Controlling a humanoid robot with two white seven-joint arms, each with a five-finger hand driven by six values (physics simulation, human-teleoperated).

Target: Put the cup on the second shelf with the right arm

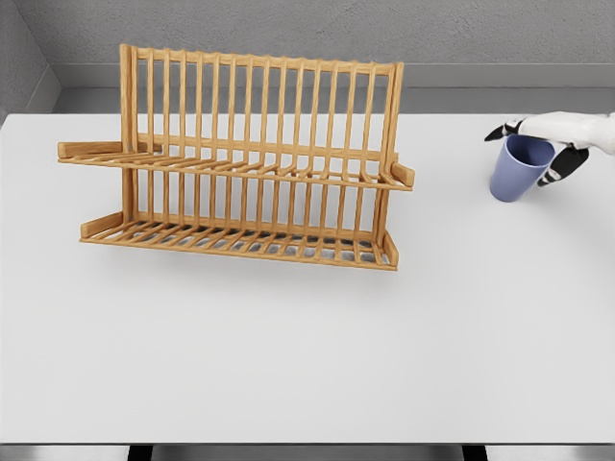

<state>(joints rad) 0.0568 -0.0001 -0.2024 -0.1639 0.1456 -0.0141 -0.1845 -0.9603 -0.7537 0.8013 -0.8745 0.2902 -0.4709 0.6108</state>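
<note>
Cup upright, mouth up, between right hand's open fingers.

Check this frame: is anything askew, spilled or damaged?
Nothing is askew: the blue cup stands upright at the table's right edge. Nothing is spilled, and the wooden dish rack stands upright and looks intact.

A white robotic right hand has its open fingers around a blue cup at the far right of a white counter, the cup upright, its open mouth up under the palm. Well apart to the left stands a two-tier wooden dish rack with slatted shelves, both bare.
</note>
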